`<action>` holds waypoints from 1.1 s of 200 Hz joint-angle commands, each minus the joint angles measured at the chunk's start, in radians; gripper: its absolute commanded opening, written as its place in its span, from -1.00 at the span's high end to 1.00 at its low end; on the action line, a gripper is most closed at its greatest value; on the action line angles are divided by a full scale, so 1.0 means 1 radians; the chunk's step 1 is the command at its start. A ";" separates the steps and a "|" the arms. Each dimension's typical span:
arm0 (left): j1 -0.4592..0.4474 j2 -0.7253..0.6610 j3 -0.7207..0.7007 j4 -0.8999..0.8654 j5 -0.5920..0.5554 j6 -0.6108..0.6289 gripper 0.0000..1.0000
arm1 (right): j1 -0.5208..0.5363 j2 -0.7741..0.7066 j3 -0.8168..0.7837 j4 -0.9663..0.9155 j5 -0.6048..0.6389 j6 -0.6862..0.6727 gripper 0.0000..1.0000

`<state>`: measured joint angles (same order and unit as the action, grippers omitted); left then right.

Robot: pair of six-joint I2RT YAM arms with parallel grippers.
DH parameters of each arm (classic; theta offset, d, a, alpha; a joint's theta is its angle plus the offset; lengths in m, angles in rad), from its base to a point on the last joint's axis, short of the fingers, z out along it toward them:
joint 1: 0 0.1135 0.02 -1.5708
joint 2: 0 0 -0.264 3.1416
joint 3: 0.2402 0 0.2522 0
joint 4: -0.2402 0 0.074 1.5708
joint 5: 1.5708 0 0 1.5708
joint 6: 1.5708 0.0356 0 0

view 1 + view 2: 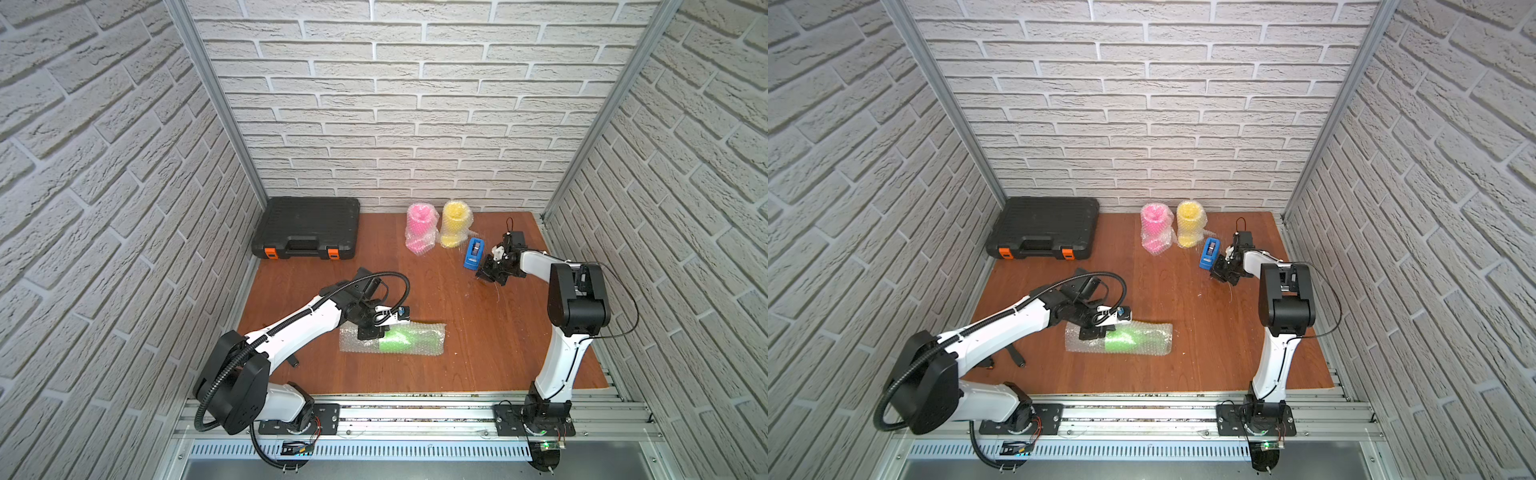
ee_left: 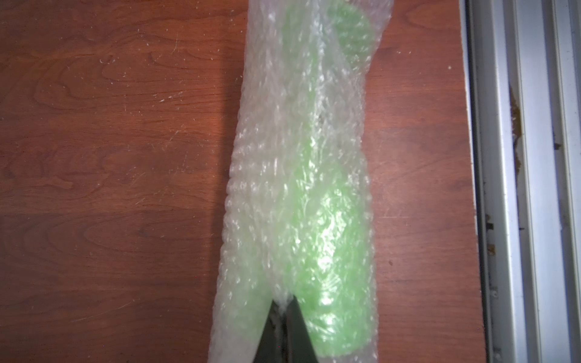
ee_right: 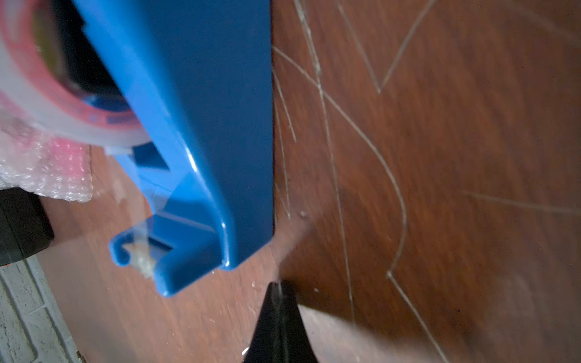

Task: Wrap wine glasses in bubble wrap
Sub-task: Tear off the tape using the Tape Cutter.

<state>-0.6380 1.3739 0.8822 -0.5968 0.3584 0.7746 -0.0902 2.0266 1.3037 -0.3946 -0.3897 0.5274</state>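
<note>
Left wrist view is showing the left tool [image 2: 284, 306] pinching a fold of the bubble wrap [image 2: 267, 188] rolled around the green goblet [image 2: 327, 235], which is lying sideways on the surface [image 2: 110, 157]. The right tool [image 3: 278, 292] is hanging pressed together just beside the tape dispenser [image 3: 204, 125]; the wrapped pink goblet [image 1: 420, 226] and yellow goblet [image 1: 454, 224] are standing behind it.

The table [image 1: 457, 365] is a reddish-brown wooden board. A shut black tool case [image 1: 307, 228] with orange latches lies flat in its far left corner. Near the middle of the far edge, a pink goblet [image 1: 420, 227] and a yellow goblet [image 1: 453, 224] stand side by side, each wrapped in bubble wrap. A blue tape dispenser [image 1: 474, 252] stands just beside the yellow one, toward the right edge, with fine pale scratches [image 3: 393, 188] on the wood next to it. Nearer the front edge, left of centre, a green goblet [image 1: 399, 338] lies on its side, rolled in bubble wrap [image 1: 432, 338].
</note>
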 commanded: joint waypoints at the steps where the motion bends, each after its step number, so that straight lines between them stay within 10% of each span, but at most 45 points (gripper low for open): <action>1: -0.005 0.040 -0.022 -0.098 -0.042 0.012 0.90 | -0.001 0.009 -0.048 -0.107 0.106 -0.006 0.95; 220: -0.005 0.047 -0.021 -0.080 -0.021 0.007 0.91 | 0.372 -0.800 -0.169 -0.307 -0.083 -0.198 0.95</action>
<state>-0.6380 1.3830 0.8909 -0.5983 0.3599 0.7742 0.2302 1.3098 1.1736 -0.6811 -0.3672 0.3542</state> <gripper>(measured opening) 0.049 0.042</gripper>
